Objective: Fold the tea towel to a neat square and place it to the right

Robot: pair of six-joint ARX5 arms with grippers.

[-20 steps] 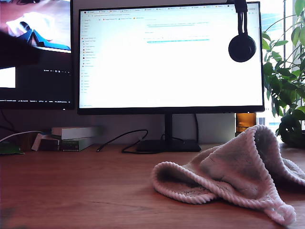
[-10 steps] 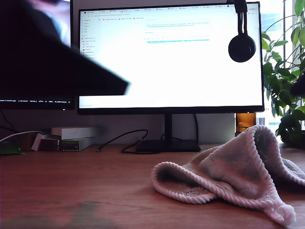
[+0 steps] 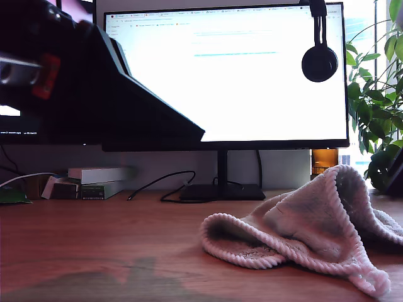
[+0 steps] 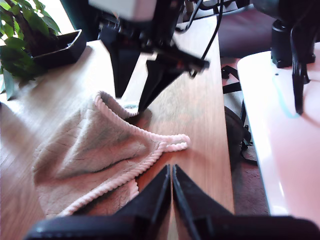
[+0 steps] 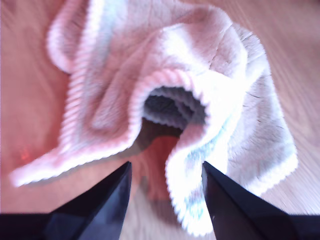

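My first tool (image 4: 171, 172) hangs pinched closed above the wooden surface (image 4: 200, 115); my second tool (image 5: 165, 172), spread open, angles down over the crumpled, fluffy pink-white terry tea towel (image 5: 200, 65).

Monitor (image 3: 252, 75) txt too small/blurred; nothing legible elsewhere

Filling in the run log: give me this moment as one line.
tea towel: crumpled, unfolded on desk | first end effector: shut, empty | second end effector: open, above towel
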